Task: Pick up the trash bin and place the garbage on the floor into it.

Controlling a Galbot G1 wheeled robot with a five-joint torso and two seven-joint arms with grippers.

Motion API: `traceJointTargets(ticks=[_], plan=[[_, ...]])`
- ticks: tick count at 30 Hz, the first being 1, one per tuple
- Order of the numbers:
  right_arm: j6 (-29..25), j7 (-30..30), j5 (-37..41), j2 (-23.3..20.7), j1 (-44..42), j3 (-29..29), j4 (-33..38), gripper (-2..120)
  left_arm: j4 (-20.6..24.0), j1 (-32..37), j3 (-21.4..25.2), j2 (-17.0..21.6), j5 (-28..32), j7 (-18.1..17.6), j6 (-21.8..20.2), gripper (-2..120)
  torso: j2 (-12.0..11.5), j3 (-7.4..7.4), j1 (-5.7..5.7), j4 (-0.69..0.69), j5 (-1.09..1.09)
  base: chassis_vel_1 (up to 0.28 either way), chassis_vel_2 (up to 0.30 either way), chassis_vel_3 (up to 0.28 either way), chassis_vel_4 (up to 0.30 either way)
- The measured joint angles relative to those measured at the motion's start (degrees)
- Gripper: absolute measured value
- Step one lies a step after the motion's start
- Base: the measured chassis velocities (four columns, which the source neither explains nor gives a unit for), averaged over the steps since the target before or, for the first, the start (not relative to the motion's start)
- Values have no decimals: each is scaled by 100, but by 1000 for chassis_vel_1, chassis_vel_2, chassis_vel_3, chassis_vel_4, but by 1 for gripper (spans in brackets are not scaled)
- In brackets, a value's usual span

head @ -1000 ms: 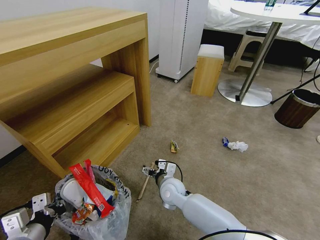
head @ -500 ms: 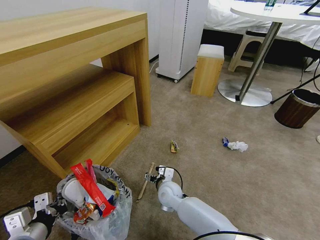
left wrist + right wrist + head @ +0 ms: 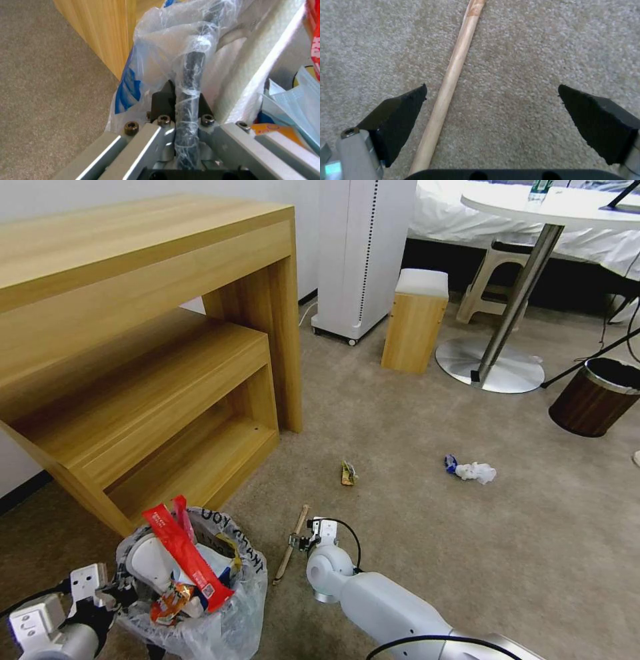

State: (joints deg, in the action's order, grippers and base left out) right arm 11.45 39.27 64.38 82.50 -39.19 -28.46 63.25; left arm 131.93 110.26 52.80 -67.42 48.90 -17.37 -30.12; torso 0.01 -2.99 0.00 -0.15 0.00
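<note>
The trash bin (image 3: 200, 607), lined with a crinkled clear bag and stuffed with a red wrapper and white slippers, hangs at the lower left. My left gripper (image 3: 113, 595) is shut on its rim. In the left wrist view the bag-wrapped rim (image 3: 191, 72) runs between the closed fingers of my left gripper (image 3: 180, 105). My right gripper (image 3: 298, 542) hovers open just above the wooden stick (image 3: 292, 543) on the beige floor (image 3: 413, 527). In the right wrist view the stick (image 3: 453, 72) lies beside one black pad (image 3: 400, 112) of my right gripper (image 3: 491, 92). A snack packet (image 3: 347, 473) and a white tissue (image 3: 477, 472) lie farther off.
A wooden desk with a low shelf (image 3: 153, 353) stands at the left, close to the bin. Farther back are a white appliance (image 3: 360, 253), a wooden stool (image 3: 415, 320), a round table's metal base (image 3: 490, 367) and a brown bin (image 3: 595, 397) at the right.
My right gripper has lowered over the stick's middle. The bin in my left gripper has shifted slightly to the right.
</note>
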Motion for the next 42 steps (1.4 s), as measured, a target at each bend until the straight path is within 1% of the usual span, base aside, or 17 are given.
traceJointTargets(ticks=[7,13,19,29,32,35,40,42], plan=[[18,-93,-45,48,79,-107,-137,93,-12,-26,-12,16,0,2,15,0,0,0,0,0,0,0,0,0,0],[75,-139,-37,137,211,-241,-347,93,-22,-59,-39,20,0,4,29,0,0,0,0,-1,0,0,0,0,0],[122,-193,-60,344,346,-343,-656,93,-20,-84,-62,16,-1,9,37,0,0,0,0,0,0,0,0,0,0],[140,-278,-244,527,401,-384,-1003,92,6,-102,-75,24,4,15,45,0,0,0,0,0,0,0,0,0,0],[127,-339,-315,566,407,-384,-1113,88,13,-103,-79,24,6,15,47,0,0,0,0,0,0,0,0,0,0],[113,-408,-379,624,429,-371,-1220,79,58,-92,-80,27,16,20,59,0,0,0,0,0,0,0,0,0,0],[103,-418,-424,619,432,-392,-1194,74,60,-89,-77,32,18,21,70,0,0,0,0,0,0,0,0,0,0],[99,-417,-439,596,432,-399,-1128,63,43,-97,-76,33,18,22,90,0,0,0,0,0,0,0,0,0,0]])
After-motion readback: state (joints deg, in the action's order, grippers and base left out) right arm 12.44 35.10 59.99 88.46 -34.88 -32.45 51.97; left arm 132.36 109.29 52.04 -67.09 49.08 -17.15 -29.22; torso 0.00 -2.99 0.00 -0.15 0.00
